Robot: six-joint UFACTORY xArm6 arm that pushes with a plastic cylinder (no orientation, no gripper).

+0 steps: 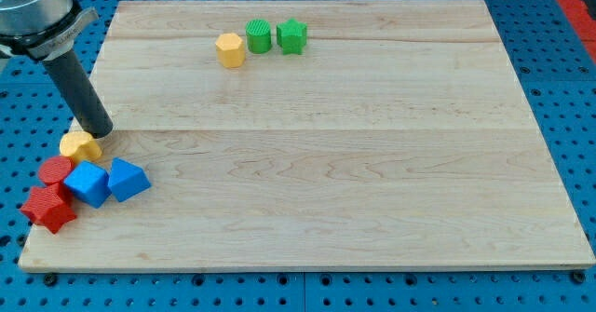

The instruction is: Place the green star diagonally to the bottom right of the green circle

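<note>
A: Where's my tip?

B: My tip [97,131] sits at the view's left edge of the surface [372,182], right at the top of the yellow block [80,146], touching or nearly so. The rod slants up toward the view's top-left corner.

A: Gripper state?

B: No gripper on this arm, only the rod, so nothing is spread, pressed or pinching.

A: Task blocks?

B: The green star [292,35] is near the view's top, left of centre. The green circle [259,35] is just beside it on the view's left, about level; can't tell if they touch. So the star is straight right of the circle, not diagonal below it.

A: Anything else up there?

B: A yellow hexagon [230,48], just left of the circle and a bit lower, very close or touching.

A: Tip relative to the greens?

B: Well apart. The tip is far to the view's left and lower.

A: The left cluster?

B: Below the yellow block is a red cylinder [55,170]. To its right is a blue block [88,183], then a second blue block [128,179] touching the first. A red star [48,207] is lowest, at the surface's bottom-left corner, partly over the edge. All are packed tight.

A: Around the surface?

B: A blue pegboard [568,88].
</note>
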